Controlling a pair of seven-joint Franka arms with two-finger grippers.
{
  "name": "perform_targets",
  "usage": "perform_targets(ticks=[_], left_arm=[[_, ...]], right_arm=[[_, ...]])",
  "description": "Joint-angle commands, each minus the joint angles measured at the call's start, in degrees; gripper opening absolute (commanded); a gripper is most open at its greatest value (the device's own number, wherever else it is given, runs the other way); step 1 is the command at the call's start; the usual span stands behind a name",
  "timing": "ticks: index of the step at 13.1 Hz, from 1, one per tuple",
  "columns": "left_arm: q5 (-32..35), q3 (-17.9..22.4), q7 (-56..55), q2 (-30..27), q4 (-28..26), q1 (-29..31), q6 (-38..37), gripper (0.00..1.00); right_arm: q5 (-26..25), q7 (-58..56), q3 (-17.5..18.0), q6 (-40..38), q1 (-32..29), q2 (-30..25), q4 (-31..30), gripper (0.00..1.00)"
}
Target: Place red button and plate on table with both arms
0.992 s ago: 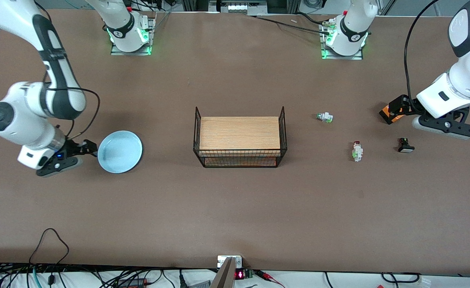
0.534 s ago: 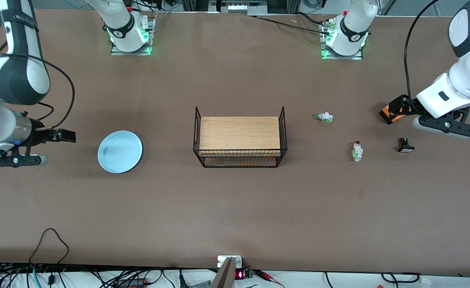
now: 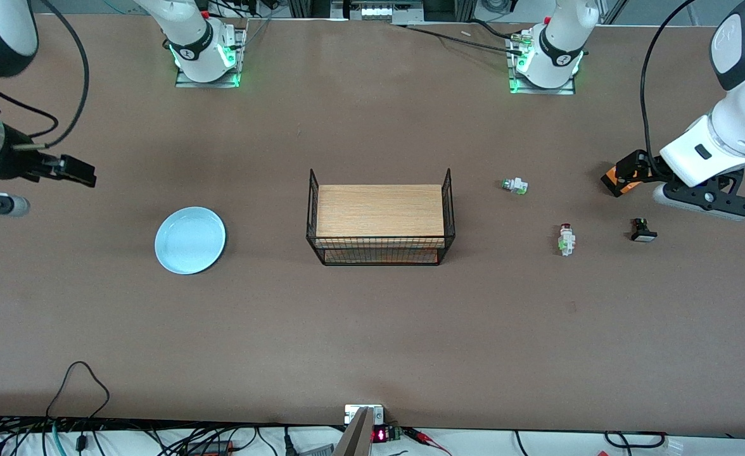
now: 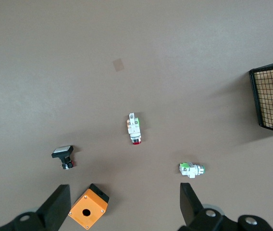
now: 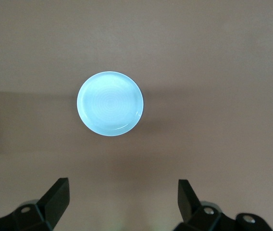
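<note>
The pale blue plate (image 3: 190, 240) lies flat on the brown table (image 3: 372, 329) toward the right arm's end; it also shows in the right wrist view (image 5: 110, 103). My right gripper (image 3: 73, 171) is open and empty, up in the air, off the plate toward the table's end (image 5: 122, 204). The red button (image 3: 566, 240) lies on its side on the table toward the left arm's end, and shows in the left wrist view (image 4: 134, 130). My left gripper (image 3: 629, 168) is open and empty above an orange box (image 4: 88, 207), apart from the red button (image 4: 124, 211).
A black wire basket with a wood floor (image 3: 380, 218) stands mid-table. A white part with a green cap (image 3: 514, 185) lies farther from the front camera than the red button. A black part with a white cap (image 3: 643, 230) lies beside the orange box (image 3: 619, 178).
My right gripper has drawn back from the plate's rim, risen and moved toward the table's end. The plate stays flat on the table. The left arm has not moved.
</note>
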Motion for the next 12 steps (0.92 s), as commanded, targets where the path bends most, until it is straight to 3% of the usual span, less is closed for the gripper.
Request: perform_targets(ticks=[1,6,9,12], left_arm=[[0.43,0.04,0.1,0.37,1.32,-0.11,-0.8,1.0],[0.52,-0.05,0.1,0.37,1.32,-0.19,-0.8,1.0],[0.35,0.04,-0.07,0.37,1.32,-0.11,-0.89,1.0],[0.43,0.04,0.01,0.37,1.32,-0.19,-0.89,1.0]], right_arm=[[-0.12,-1.26,-0.35,-0.39,1.1,-3.41,-4.33,1.0],[-0.65,-0.56,4.22,-2.15,1.2,-3.68,-3.2,1.0],[1.1,-0.56,0.72,-2.32,-0.3,-1.49,0.83,1.0],[1.55,-0.65,-0.17,-1.44,-0.3,-0.69,1.81,1.0]])
